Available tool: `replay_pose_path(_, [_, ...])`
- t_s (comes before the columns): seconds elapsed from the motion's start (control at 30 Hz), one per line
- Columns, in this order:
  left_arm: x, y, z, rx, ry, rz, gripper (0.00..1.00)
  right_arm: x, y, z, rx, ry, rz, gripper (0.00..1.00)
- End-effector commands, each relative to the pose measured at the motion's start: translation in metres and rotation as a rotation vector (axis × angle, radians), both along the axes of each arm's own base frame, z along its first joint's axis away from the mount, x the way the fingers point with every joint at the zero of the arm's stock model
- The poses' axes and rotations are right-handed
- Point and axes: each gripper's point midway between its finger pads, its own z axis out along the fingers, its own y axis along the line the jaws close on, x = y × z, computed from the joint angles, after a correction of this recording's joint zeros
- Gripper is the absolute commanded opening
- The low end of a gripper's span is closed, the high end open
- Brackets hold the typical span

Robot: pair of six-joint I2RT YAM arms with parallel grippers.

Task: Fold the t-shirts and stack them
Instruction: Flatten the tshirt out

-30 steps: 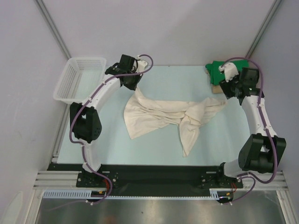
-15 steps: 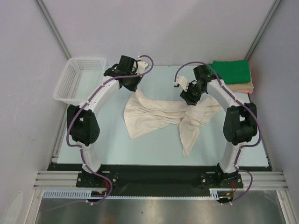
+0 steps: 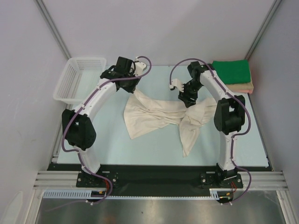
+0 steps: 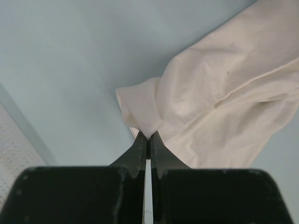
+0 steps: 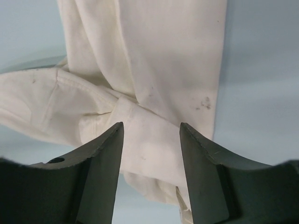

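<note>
A cream-white t-shirt (image 3: 159,116) lies crumpled across the middle of the table. My left gripper (image 3: 133,88) is shut on its far left corner (image 4: 148,127), pinching a fold of cloth. My right gripper (image 3: 188,99) is open and hovers just above the shirt's far right part (image 5: 149,107), with cloth between its jaws but apart from them. A folded bright green t-shirt (image 3: 232,71) lies on a folded peach-tan t-shirt (image 3: 245,86) at the far right corner.
A white plastic lattice basket (image 3: 78,79) stands at the far left edge of the table. Pale blue tabletop (image 3: 159,154) shows in front of the shirt. Grey walls close in the back and sides.
My right arm has swung left from the green stack to over the cream-white shirt's right part. My left gripper stays on the shirt's corner and has shifted slightly.
</note>
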Motion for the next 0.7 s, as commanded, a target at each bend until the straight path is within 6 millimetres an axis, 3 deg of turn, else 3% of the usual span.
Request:
replay_pose_path(0.0, [-0.006, 0.005, 0.021, 0.010, -0.064, -0.015, 0.01, -0.023, -0.002, 0.005, 0.001, 0.097, 0.100, 0.57])
replay_pose_path(0.3, [-0.006, 0.015, 0.015, 0.062, -0.071, 0.000, 0.01, -0.057, -0.008, -0.022, -0.071, 0.229, 0.264, 0.58])
replay_pose_path(0.43, [-0.008, 0.017, 0.013, 0.068, -0.067, -0.003, 0.00, -0.059, -0.004, -0.026, -0.104, 0.224, 0.320, 0.57])
replay_pose_path(0.67, [-0.006, 0.019, 0.010, 0.083, -0.070, 0.000, 0.00, -0.067, -0.015, -0.033, -0.158, 0.239, 0.368, 0.55])
